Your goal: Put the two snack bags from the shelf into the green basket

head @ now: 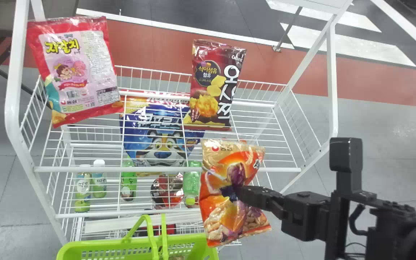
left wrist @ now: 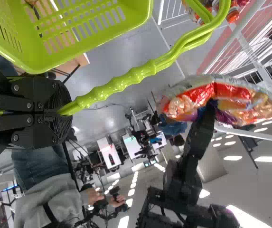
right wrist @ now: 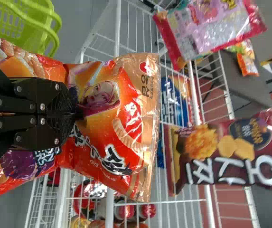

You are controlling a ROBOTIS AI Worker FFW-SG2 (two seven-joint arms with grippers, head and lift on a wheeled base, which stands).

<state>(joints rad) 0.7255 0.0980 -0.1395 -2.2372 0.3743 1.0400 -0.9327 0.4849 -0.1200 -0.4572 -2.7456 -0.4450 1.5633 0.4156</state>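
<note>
My right gripper (head: 235, 191) is shut on the middle of an orange snack bag (head: 217, 216), holding it in front of the white rack, just above the green basket's right end. In the right wrist view the right gripper (right wrist: 76, 111) pinches the crinkled orange bag (right wrist: 112, 137). The green basket (head: 103, 249) is at the head view's bottom edge. In the left wrist view my left gripper (left wrist: 62, 111) is shut on the basket handle (left wrist: 117, 85), with the basket (left wrist: 93, 35) beside it. A dark red bag (head: 208, 86) and a pink-red bag (head: 81, 72) stand on the rack's upper part.
The white wire shelf (head: 168, 169) spans the middle, its frame posts rising at both sides. A blue tiger bag (head: 157, 133) lies in the rack, with bottles (head: 99, 180) lower down. A person's hands hold a device in the left wrist view's background.
</note>
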